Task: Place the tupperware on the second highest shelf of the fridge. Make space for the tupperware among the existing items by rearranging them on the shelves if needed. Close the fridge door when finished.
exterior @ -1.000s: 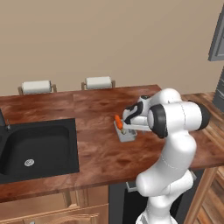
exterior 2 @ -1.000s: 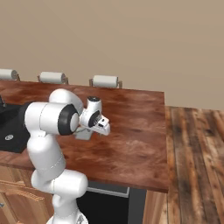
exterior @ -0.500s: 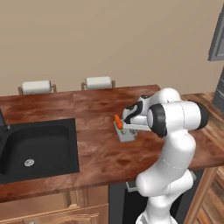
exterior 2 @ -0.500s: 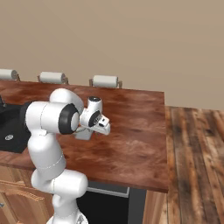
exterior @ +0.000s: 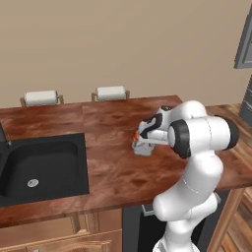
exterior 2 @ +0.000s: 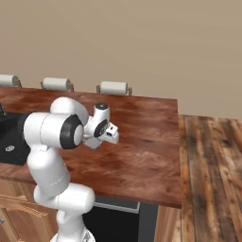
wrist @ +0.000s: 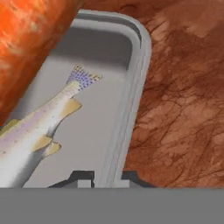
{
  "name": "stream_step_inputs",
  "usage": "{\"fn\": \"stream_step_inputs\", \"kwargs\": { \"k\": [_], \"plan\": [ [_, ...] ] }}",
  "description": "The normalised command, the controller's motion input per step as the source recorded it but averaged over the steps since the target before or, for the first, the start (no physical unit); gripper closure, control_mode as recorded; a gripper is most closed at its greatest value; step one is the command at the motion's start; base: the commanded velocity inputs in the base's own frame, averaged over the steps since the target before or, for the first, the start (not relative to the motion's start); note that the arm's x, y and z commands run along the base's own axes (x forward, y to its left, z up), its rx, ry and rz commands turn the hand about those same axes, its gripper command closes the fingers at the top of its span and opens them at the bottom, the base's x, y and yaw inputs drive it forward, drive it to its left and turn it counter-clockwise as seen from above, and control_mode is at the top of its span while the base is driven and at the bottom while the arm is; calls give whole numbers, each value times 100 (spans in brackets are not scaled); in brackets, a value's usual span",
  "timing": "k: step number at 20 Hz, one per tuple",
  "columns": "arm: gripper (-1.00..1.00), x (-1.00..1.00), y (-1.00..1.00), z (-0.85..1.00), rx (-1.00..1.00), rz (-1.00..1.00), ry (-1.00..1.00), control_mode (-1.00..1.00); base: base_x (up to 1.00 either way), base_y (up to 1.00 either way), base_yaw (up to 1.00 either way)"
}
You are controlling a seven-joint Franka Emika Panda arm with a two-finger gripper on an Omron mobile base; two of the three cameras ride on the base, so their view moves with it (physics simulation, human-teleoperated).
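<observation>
1. Now the brown wooden bench (exterior: 113,172) runs wide under a plain tan wall (exterior: 123,44).
2. On its left side a black sink (exterior: 39,165) is set in, and a wood plank floor (exterior 2: 208,165) lies off to the right.
3. Three white paper rolls (exterior: 110,92) stand at the back edge.
4. On the bench, near the middle, sits the small grey tupperware (wrist: 118,83).
5. Inside it lie an orange carrot (wrist: 30,39) and a silvery fish (wrist: 35,127).
6. Down low, the pincer (wrist: 107,179) has one tip on each side of the tupperware's wall, probably gripping it, though I cannot tell for sure.
</observation>
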Motion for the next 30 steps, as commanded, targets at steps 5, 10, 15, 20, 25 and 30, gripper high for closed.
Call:
{"fn": "stream_step_inputs", "kwargs": {
  "k": [5, 10, 15, 20, 25, 30],
  "plan": [
    [100, -37, 0, 22, 7, 0, -31, -100, 0, 0, 0],
    [100, -22, 0, 20, 6, 0, -32, -100, 0, 0, 0],
    [100, -8, 0, 49, 2, 0, -12, -100, 0, 0, 0],
    [100, -25, -4, 88, 0, 0, 7, -100, 0, 0, 0],
    [100, -44, -23, 100, 0, -1, 18, -100, 0, 0, 0],
    [100, -21, -36, 100, 0, -5, 26, -100, 0, 0, 0]
  ]
}}
